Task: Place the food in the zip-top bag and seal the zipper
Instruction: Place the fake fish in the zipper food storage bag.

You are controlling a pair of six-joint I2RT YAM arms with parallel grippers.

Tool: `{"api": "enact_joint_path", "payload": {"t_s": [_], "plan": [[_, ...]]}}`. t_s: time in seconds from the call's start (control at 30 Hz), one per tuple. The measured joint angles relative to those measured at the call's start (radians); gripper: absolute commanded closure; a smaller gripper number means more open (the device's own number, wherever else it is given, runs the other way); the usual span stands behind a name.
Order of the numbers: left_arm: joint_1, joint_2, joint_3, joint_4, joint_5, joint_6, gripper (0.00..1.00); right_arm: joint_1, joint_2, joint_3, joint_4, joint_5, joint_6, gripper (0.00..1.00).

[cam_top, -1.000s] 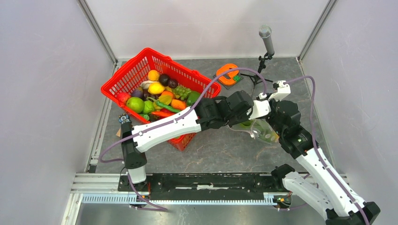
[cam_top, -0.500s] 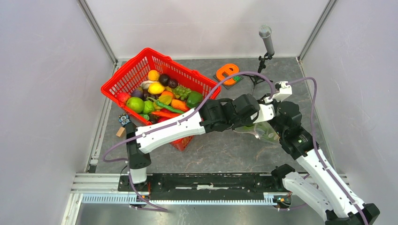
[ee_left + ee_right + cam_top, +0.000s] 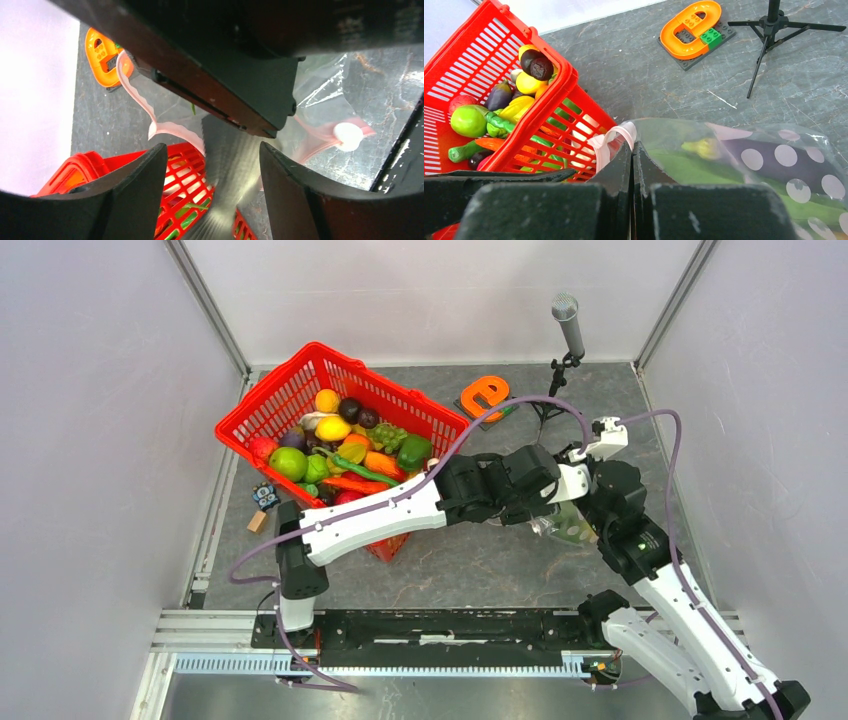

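zip-top bag point(image 3: 734, 132) w/ food point(image 3: 684, 167) inside, pinched by r gripper point(image 3: 633, 147); l gripper point(image 3: 212, 150) jaws apart.

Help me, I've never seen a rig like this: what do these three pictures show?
Two white robot arms are bolted to a table. One picture looks down from overhead; the other two come from a camera on each wrist. The right gripper is pinched shut on the mouth edge of a clear zip-top bag, with some toy food already inside. The left gripper stands open near the bag, holding nothing. A red basket holds more toys.
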Motion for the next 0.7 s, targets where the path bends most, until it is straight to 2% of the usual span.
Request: {"api": "enact_joint_path", "payload": {"t_s": [0.3,0.5,0.57,0.7], "plan": [[0.008,-0.113,-0.177,0.144,0.048,-0.025,0.19,0.01,0.0,0.0,-0.01,0.008,0.001,0.99],[0.036,-0.371,-0.431,0.346,0.063,-0.087,0.06,0.01,0.006,0.031,-0.037,0.016,-0.01,0.99],[0.081,-0.476,-0.504,0.405,0.116,-0.138,0.06,0.01,0.016,0.076,-0.055,0.021,-0.029,0.99],[0.194,-0.536,-0.495,0.426,0.214,-0.244,0.06,0.01,0.018,0.13,-0.058,0.028,-0.05,0.99]]}}
